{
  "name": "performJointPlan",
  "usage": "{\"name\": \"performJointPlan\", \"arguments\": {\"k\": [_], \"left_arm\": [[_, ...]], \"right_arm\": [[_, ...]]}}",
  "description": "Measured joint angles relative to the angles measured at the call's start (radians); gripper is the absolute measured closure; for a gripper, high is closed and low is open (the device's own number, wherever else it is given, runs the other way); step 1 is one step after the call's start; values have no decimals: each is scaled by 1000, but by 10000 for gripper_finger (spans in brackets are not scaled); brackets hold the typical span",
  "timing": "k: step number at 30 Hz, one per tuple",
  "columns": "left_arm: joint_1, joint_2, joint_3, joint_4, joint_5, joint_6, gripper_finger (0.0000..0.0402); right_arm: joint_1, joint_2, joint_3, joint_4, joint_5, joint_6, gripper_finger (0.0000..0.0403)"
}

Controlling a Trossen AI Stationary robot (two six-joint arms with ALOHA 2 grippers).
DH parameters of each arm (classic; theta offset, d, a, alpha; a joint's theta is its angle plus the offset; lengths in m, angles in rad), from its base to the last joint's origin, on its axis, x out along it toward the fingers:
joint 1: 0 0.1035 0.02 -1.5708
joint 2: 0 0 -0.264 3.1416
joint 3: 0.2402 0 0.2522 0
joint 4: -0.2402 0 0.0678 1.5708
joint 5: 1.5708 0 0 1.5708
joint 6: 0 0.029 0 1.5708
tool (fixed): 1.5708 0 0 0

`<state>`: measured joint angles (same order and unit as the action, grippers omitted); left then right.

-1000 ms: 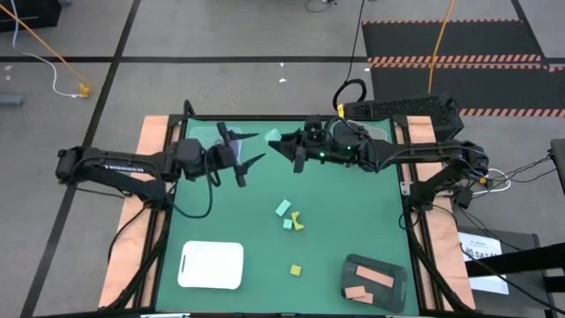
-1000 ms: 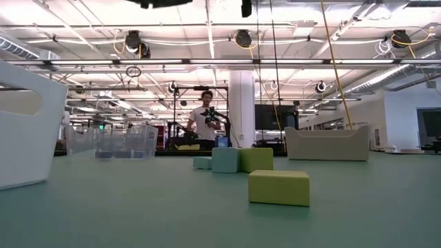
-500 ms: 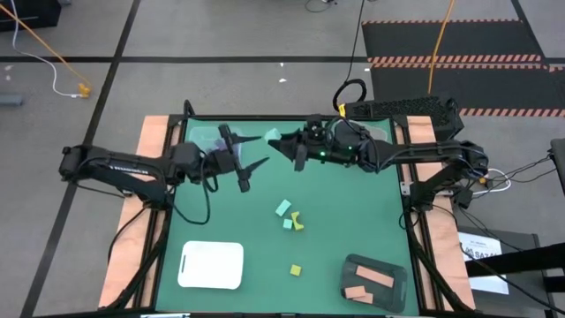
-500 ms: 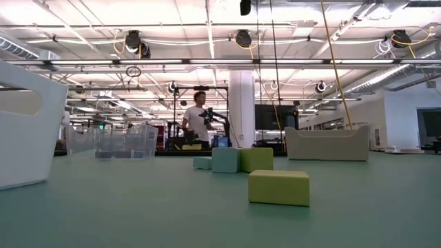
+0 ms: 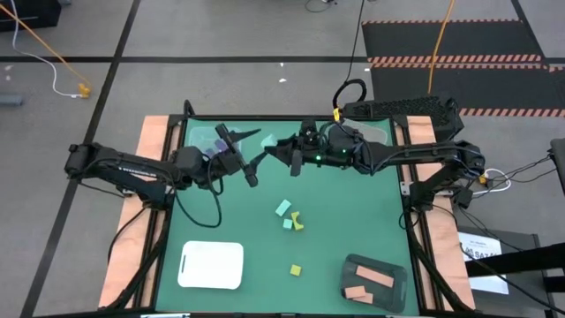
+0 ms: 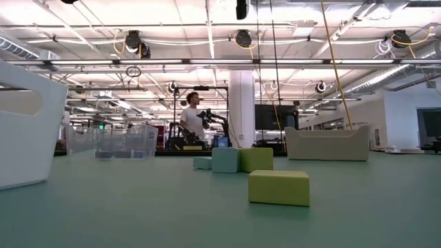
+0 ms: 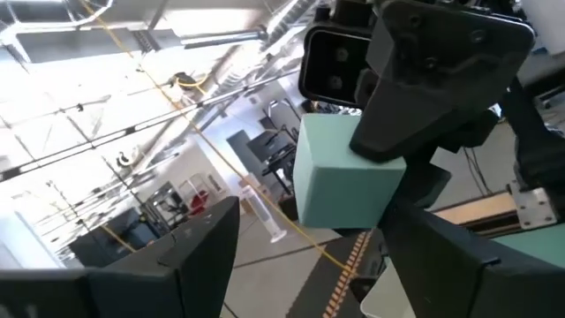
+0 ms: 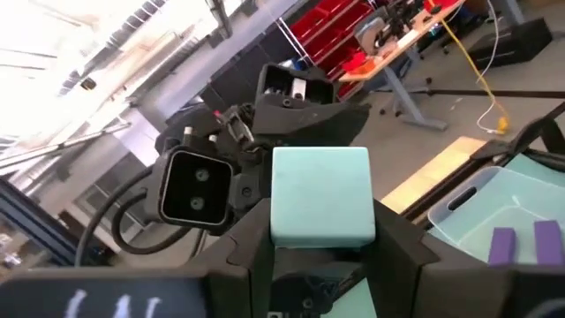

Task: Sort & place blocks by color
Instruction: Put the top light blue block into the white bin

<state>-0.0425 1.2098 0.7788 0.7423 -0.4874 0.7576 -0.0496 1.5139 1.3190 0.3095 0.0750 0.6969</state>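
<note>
A mint green cube [image 8: 320, 194] sits in my shut right gripper [image 5: 274, 152], in the air over the far middle of the table. My left gripper [image 5: 255, 157] is open and faces it from the table's left. In the left wrist view the cube [image 7: 340, 185] hangs just beyond my left fingers, and I see no touch. Loose blocks rest on the green mat: a mint one [image 5: 282, 208], a small mint one [image 5: 288, 224], a yellow arch [image 5: 299, 221] and a yellow cube [image 5: 296, 269]. Salmon blocks [image 5: 378, 280] lie in the dark tray. My right gripper pinches the mint cube between its two fingers [image 8: 254, 243], which lie on opposite side faces [image 8: 282, 231]. The fingers reach out roughly level toward the table's left. The cube is lifted clear of the table, and its far face points at the left gripper.
A white tray [image 5: 211, 265] sits near the left front and a dark tray [image 5: 351, 265] at the right front. A clear tub with purple blocks [image 8: 512, 238] stands at the far edge. In the low view, a person [image 6: 189, 120] stands in the room beyond the table.
My left gripper has risen a little and turned. My right gripper with the cube has barely moved. The two now stand almost tip to tip. The blocks on the mat have not moved.
</note>
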Motion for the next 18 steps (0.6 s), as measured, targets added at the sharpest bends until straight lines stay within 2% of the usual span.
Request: {"name": "performJointPlan", "arguments": {"k": [5,15,18], "left_arm": [[-16,-3,0,6,-3,-8,130],[-41,1,0,5,73,-10,131],[-41,1,0,10,74,-10,146]], "right_arm": [[-1,-1,0,1,-4,2,287],[-1,-1,-1,-2,-27,2,287],[1,-1,-1,-3,-30,2,287]]}}
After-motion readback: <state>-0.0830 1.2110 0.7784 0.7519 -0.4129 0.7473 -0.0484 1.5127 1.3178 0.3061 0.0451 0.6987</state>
